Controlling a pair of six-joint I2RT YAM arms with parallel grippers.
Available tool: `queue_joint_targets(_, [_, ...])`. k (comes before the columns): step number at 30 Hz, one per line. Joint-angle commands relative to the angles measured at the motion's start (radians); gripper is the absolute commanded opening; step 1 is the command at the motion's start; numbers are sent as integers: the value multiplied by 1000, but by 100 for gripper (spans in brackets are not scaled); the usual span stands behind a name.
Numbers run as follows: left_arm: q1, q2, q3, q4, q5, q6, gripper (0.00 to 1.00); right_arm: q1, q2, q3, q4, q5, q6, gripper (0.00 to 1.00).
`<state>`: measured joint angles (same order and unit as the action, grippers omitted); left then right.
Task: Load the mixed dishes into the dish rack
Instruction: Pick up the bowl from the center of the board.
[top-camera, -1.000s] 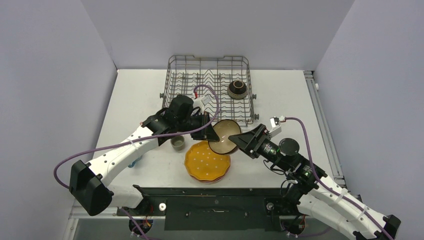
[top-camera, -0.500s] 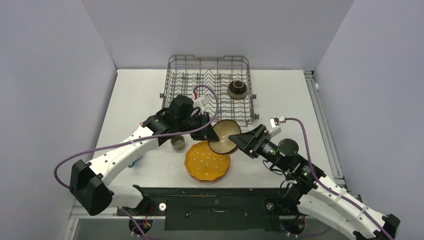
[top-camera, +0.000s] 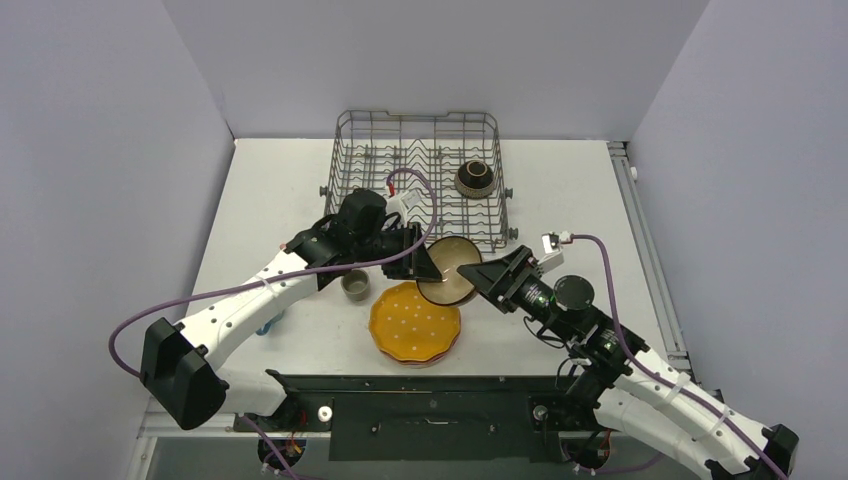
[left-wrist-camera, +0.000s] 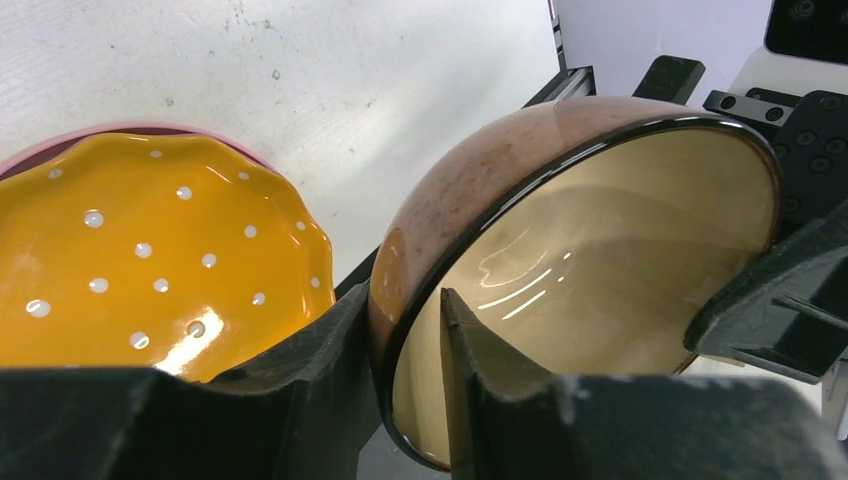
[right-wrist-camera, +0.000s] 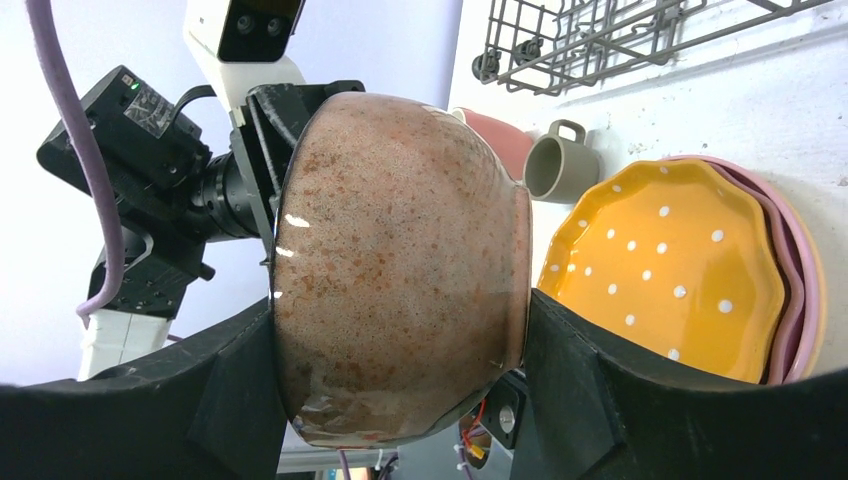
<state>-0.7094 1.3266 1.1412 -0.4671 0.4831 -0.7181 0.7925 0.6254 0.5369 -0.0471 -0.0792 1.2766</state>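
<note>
At centre frame, just below the rack (top-camera: 350, 150), the left gripper (left-wrist-camera: 410, 340) has opened around the bowl's rim, 1 finger inside, apparently releasing it to the right gripper (right-wrist-camera: 400, 340). Its 2 fingers bracket the bowl; whether they clamp is unclear.

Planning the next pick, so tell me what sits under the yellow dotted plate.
Under the yellow dotted plate lie stacked pink plates; their rims show past its edge in the right wrist view. Everything else of them is covered, so their count is unclear.
</note>
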Motion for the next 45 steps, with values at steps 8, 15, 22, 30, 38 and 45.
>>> queue_joint_targets(8, [20,-20,19,87,63,6,41,-10,34,89,103,46,-16,0])
queue_joint_targets(15, [27,-21,17,82,66,10,43,-12,36,91,106,44,-16,0])
queue_joint_targets(22, [39,-22,28,58,55,28,46,-12,27,95,83,56,-27,0])
queue_joint_targets(30, [49,-20,47,28,45,48,49,-11,25,112,60,72,-35,0])
queue_joint_targets(38, [51,-16,37,36,53,44,50,-12,26,116,62,76,29,0])
queue_joint_targets(45, [51,-6,23,43,62,45,51,-12,30,145,64,76,72,0])
